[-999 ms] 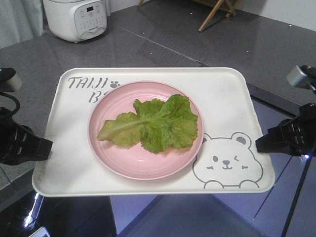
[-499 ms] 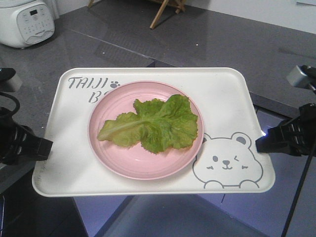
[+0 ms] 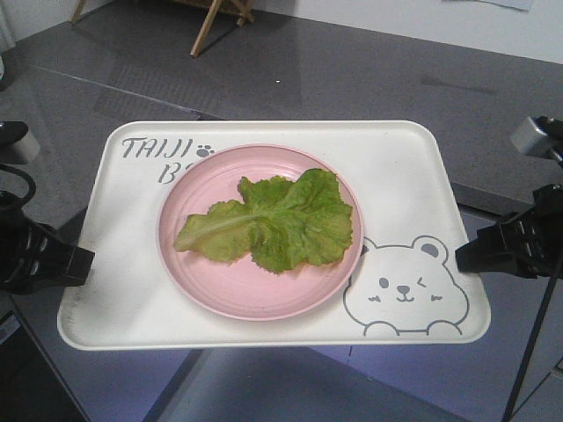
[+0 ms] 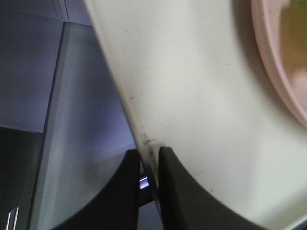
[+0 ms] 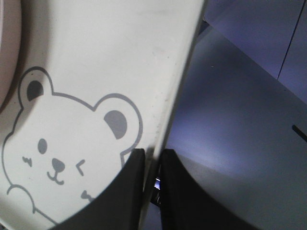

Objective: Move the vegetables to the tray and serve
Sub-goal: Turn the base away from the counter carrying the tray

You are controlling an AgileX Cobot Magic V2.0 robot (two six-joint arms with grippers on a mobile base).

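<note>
Where the wrist cams look along the fingers, both pincers show clenched on the rim of the tray (image 3: 405,167).

1. L gripper (image 4: 149,155): two black fingers, one each side of the tray's left short edge, pads touching the rim. Small dark scuffs on the rim just above the grip pt.
2. R gripper (image 5: 152,155): same config. on the right short edge, fingers pinching the rim just beside the ear of the bear drawing (image 3: 405,286).
3. Tray: cream-white, rounded corners, raised rim. Sits level between the two grippers, long edge toward the front cam. Glossy panel (image 3: 264,387) with violet reflections shows below the near edge.
4. Plate (image 3: 255,294): round, pink, resting on the tray, left of ctr. Its right rim overlaps the bear's left ear.
5. Lettuce leaf (image 3: 273,220): bright green, frilly edge, pale rib pointing left. Lies flat inside the plate, not touching the tray surface.
6. Lettering (image 3: 158,148): grey, at the tray's far-left corner, partly covered by the plate.
7. Beyond the tray: grey surface (image 3: 352,79), then wooden legs (image 3: 211,18) at the top edge.
</note>
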